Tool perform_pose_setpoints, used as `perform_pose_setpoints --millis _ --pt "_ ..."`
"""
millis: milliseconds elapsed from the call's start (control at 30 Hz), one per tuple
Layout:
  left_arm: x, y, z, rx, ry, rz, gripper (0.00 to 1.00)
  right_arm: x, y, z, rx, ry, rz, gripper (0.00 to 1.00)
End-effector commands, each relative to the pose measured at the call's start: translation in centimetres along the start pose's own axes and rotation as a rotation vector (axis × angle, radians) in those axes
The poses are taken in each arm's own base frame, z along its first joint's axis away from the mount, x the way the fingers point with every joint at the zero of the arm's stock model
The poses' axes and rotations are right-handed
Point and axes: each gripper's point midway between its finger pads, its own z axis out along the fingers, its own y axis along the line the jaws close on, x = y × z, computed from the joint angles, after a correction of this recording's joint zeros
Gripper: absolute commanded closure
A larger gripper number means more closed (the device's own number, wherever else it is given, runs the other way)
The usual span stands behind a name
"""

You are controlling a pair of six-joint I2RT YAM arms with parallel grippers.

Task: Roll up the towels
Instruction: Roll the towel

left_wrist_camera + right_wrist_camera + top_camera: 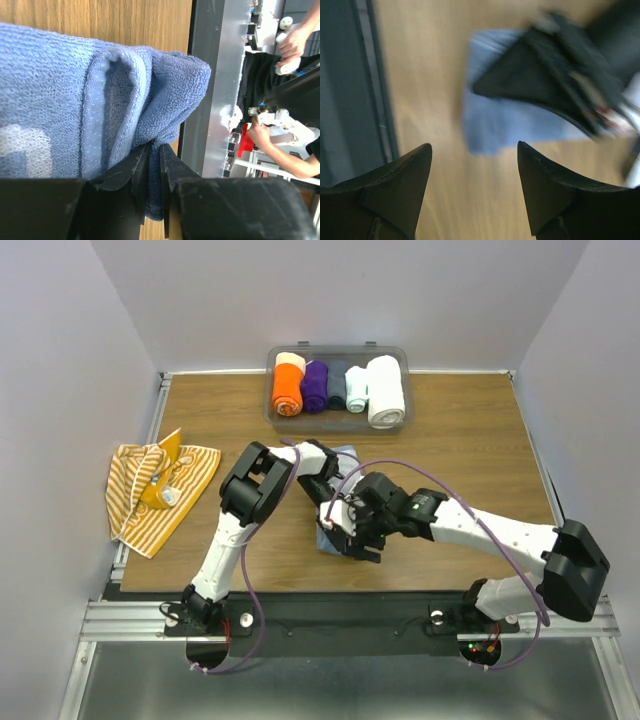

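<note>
At bench point(470, 440) centre, left gripper point(155, 150) pinches pale blue towel point(60, 90) fold; right gripper point(474, 160) hovers spread near its 6 o'clock edge. Best: tension fold evenly, roll tight, edges aligned.

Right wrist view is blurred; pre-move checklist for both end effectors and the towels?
1. Left end effector gripping blue towel: ok, shut on a fold.
2. Right end effector open, empty: ok.
3. Right end effector at towel: not ok, bare table between fingers, towel ahead.
4. Blue towel rolled: not ok, only bunched folds.
5. Striped towel rolled: not ok, loose at table's left.
</note>
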Motion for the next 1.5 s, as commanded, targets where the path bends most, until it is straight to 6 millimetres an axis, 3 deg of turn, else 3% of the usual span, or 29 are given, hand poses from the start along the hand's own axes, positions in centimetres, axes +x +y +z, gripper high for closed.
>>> perform_pose_setpoints --millis 0,267,533,567,600,700,767,800,833,933,1100,1200,1233,1267,1300,1367,1400,1467 --pt "1.7 3.5 -0.2 -0.07 0.072 0.056 0.76 -1.5 -0.9 2.8 0.115 -0.02 -0.048 0.26" --pt "1.4 3.7 -0.8 -0.066 0.046 0.055 0.74 -0.7 -0.3 6.3 0.145 0.012 -0.124 0.24" --pt "1.5 3.9 -1.2 -0.059 0.027 0.045 0.69 2.6 1.1 9.1 0.084 0.056 -0.128 0.25" --pt "1.5 3.8 -1.3 -0.058 0.023 0.047 0.69 2.9 1.3 9.2 0.078 0.058 -0.124 0.27" --pt "1.5 3.7 -1.4 -0.057 0.02 0.056 0.68 3.2 1.4 9.3 0.075 0.06 -0.117 0.45" --pt "1.0 2.1 -2.4 -0.074 -0.008 0.126 0.66 3.6 2.3 9.3 0.026 0.044 -0.088 0.71" --pt "0.8 1.1 -3.0 -0.079 -0.033 0.149 0.63 3.3 2.9 9.1 -0.013 0.017 -0.052 0.8" --pt "0.1 -0.1 -4.0 -0.093 -0.071 0.189 0.59 3.1 3.2 8.8 -0.051 -0.004 -0.028 0.94" --pt "-0.2 -0.7 -4.5 -0.1 -0.089 0.206 0.57 2.8 3.2 8.7 -0.063 -0.017 -0.013 0.98" --pt "-1.0 -2.8 -6.9 -0.149 -0.153 0.265 0.52 2.8 3.7 8.4 -0.136 -0.043 0.053 1.0" --pt "-1.5 -3.9 -11.8 -0.299 -0.228 0.319 0.47 2.5 4.6 7.8 -0.24 -0.061 0.117 0.99" --pt "-1.5 -3.5 -16.4 -0.429 -0.355 0.32 0.44 1.6 3.6 7.2 -0.286 -0.092 0.194 0.99" --pt "-1.6 -4.2 -18.0 -0.478 -0.404 0.332 0.43 1.2 3.2 7.1 -0.305 -0.092 0.221 0.99" --pt "-0.7 -3.5 -19.9 -0.526 -0.466 0.293 0.43 1.1 2.9 7.0 -0.323 -0.096 0.256 0.99" --pt "-1.1 -3.3 -21.6 -0.58 -0.527 0.302 0.4 0.7 3.1 6.9 -0.367 -0.11 0.282 0.99" --pt "-0.8 -4.2 -24.5 -0.705 -0.615 0.36 0.37 0.6 2.5 7.1 -0.408 -0.097 0.355 0.99" --pt "-0.5 -5.6 -25.7 -0.797 -0.628 0.409 0.35 0.4 2.5 6.9 -0.441 -0.11 0.383 0.99" --pt "0.8 -5.7 -25.2 -0.871 -0.61 0.457 0.32 0.3 2.4 7.3 -0.485 -0.104 0.439 0.99"
